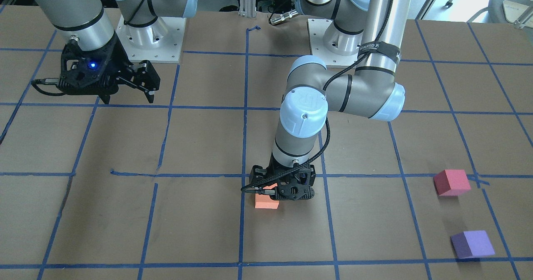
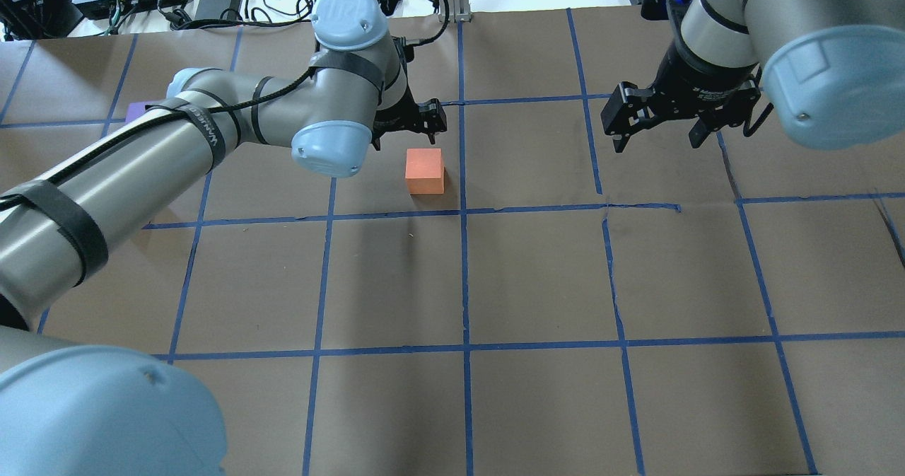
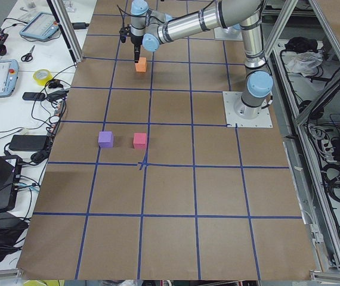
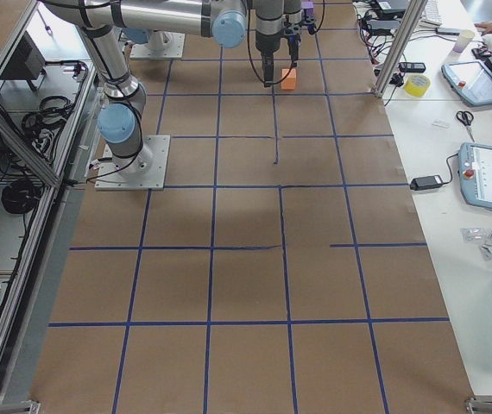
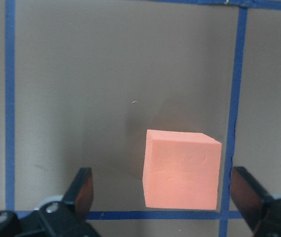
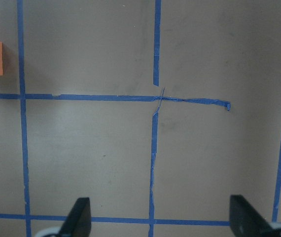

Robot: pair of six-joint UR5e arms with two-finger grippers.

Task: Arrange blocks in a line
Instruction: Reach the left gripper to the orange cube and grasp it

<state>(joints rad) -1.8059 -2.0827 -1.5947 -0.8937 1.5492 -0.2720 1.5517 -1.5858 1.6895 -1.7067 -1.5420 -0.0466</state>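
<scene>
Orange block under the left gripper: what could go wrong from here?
1. The orange block sits off-centre in the open left gripper, near one finger; descending may clip or shove it.
2. Overhead, the left arm hides the pinkish-red block and most of the purple block, so lining up from that view is risky.

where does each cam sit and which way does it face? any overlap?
Front-facing: across the table, facing the robot, steeply down; left arm, right arm, orange matte foam cube.
Overhead: behind robot's shoulders, forward-down; both arms.
Exterior left: table end on robot's left, looking along it; left arm.
Exterior right: opposite end; right arm nearest.
Left wrist: straight down; left hand, open fingers either side of the cube.
Right wrist: down at taped table; right hand, fingers.
Shared: all six show the orange cube.
</scene>
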